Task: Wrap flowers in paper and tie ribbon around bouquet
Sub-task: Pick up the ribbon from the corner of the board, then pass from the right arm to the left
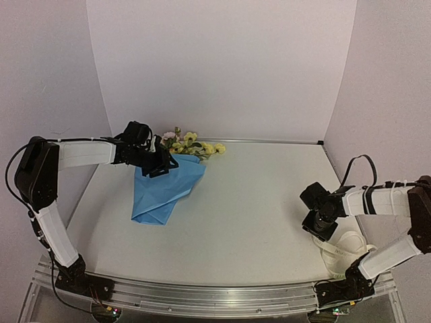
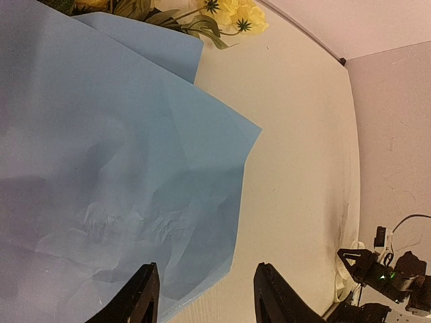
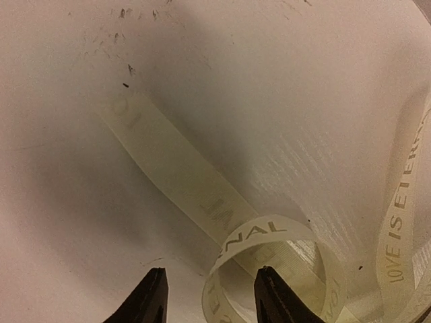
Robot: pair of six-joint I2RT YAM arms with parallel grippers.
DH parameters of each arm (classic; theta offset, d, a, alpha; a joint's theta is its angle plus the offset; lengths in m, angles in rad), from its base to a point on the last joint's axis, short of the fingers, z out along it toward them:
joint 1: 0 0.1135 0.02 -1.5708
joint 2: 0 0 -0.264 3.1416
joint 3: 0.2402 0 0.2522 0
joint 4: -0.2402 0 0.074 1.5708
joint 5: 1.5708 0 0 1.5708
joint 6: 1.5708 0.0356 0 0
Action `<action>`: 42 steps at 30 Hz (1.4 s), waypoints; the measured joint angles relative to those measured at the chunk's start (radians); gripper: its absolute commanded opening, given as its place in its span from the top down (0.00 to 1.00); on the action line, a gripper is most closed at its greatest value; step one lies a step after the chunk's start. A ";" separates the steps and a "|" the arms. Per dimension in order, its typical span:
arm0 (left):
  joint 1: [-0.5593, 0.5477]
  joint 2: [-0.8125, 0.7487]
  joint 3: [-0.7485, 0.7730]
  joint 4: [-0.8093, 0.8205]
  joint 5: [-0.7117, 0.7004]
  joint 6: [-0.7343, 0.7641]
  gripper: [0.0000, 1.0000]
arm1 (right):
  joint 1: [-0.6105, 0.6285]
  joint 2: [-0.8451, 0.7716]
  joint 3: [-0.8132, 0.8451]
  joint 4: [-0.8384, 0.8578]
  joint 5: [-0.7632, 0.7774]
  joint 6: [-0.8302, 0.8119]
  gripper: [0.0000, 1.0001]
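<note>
Looping ribbon [image 3: 269,230] between half-open fingers of right tool [image 3: 212,272], ungripped; left tool [image 2: 205,269] half-open, empty, over paper [image 2: 121,168].

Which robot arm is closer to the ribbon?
Right. The right tool hangs just over the ribbon; the left tool is far across the table, at the blue paper.

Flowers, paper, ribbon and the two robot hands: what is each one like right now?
flowers, lying down, blossoms poking out past the paper's far edge.
paper, folded over the flowers, creased, no ribbon on it.
ribbon, loose, curled in loops, tying nothing.
left gripper, open above the paper's edge.
right gripper, open, a ribbon loop between its jaws.
</note>
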 measured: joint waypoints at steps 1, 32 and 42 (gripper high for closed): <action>0.000 0.000 0.000 0.000 0.000 0.000 0.50 | -0.001 0.006 -0.001 0.007 -0.007 0.000 0.91; -0.110 0.069 -0.064 0.227 0.227 -0.150 0.48 | 0.363 0.247 0.553 0.061 -0.361 -0.462 1.00; -0.262 0.204 -0.048 0.330 0.249 -0.177 0.49 | 0.364 0.189 0.487 0.049 -0.398 -0.376 1.00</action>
